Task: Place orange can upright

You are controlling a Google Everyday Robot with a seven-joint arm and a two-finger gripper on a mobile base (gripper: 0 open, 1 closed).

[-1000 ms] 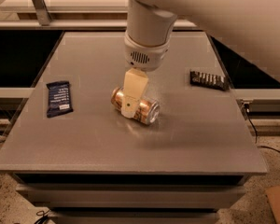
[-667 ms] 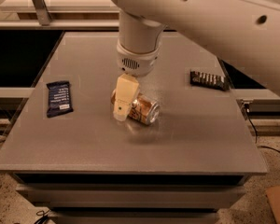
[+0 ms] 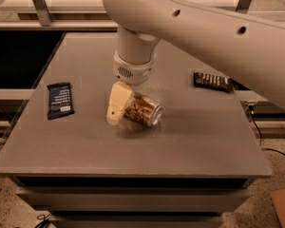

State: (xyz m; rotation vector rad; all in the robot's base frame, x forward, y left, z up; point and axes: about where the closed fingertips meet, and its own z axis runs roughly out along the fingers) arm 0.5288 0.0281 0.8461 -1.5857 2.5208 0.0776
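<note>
The orange can [image 3: 143, 110] lies on its side near the middle of the grey table [image 3: 180, 146], with its silver end facing front right. My gripper [image 3: 118, 109] hangs from the white arm straight down over the can's left end and reaches the tabletop. Its cream-coloured part covers that end of the can. The far side of the can and of the gripper is hidden.
A flat dark blue snack wrapper [image 3: 60, 99] lies at the table's left. A dark ribbed wrapper [image 3: 213, 81] lies at the back right. The white arm [image 3: 204, 27] spans the upper right of the view. The table's front edge is well below the can.
The gripper has moved left and down, from above the can's middle to its left end. The arm has swung further across the view. The can has hardly moved.
</note>
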